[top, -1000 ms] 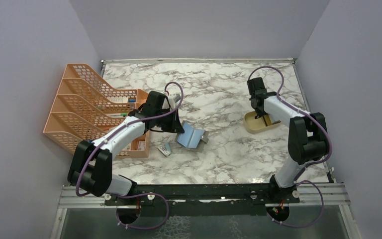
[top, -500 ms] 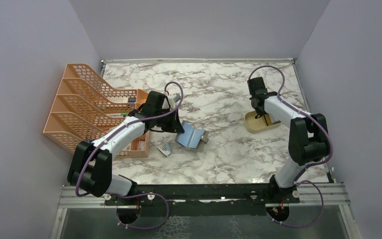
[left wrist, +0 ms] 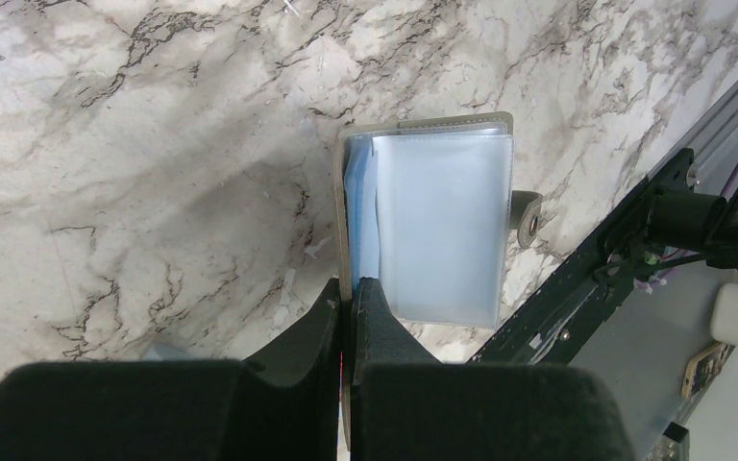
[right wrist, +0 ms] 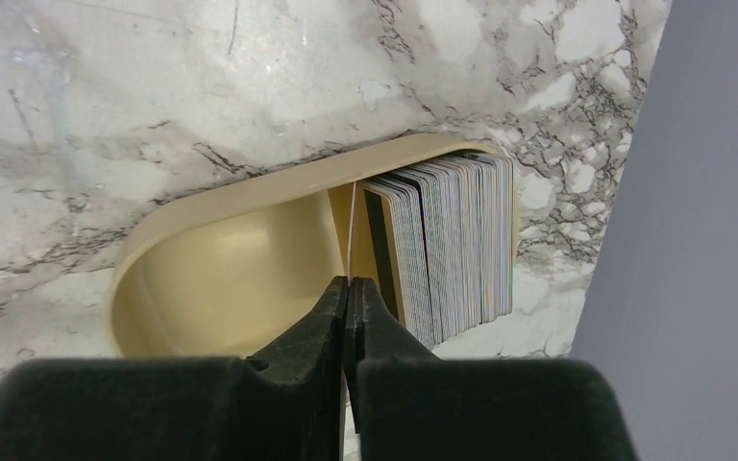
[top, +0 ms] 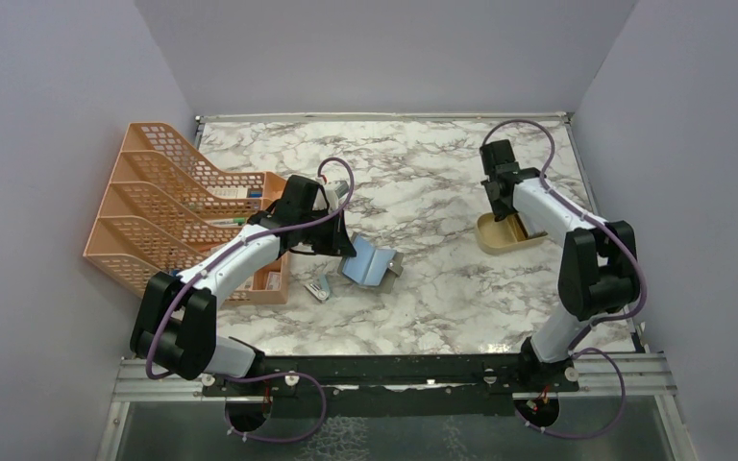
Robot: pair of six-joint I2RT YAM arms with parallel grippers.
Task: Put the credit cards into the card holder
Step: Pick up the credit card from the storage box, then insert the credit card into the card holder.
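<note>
**Card pick under way at the tray**

Right gripper (right wrist: 348, 288) pinches one thin card, seen edge-on, at the end of the credit cards (right wrist: 452, 240) standing in the tan tray (right wrist: 221, 206). Left gripper (left wrist: 348, 293) clamps the open card holder (left wrist: 437, 230) at mid-table. Next (a judgement): lift clear, carry across, slot into a pocket. Pocket mouths are hard to make out.

No readable text, brand, number or sign in any view. Credit cards (right wrist: 452, 240) stand edge-on in tan tray (right wrist: 221, 279), faces mostly hidden. Card holder (left wrist: 442, 230) pockets plain, no print seen. Small items in orange rack (top: 154, 182) too small to read.
</note>
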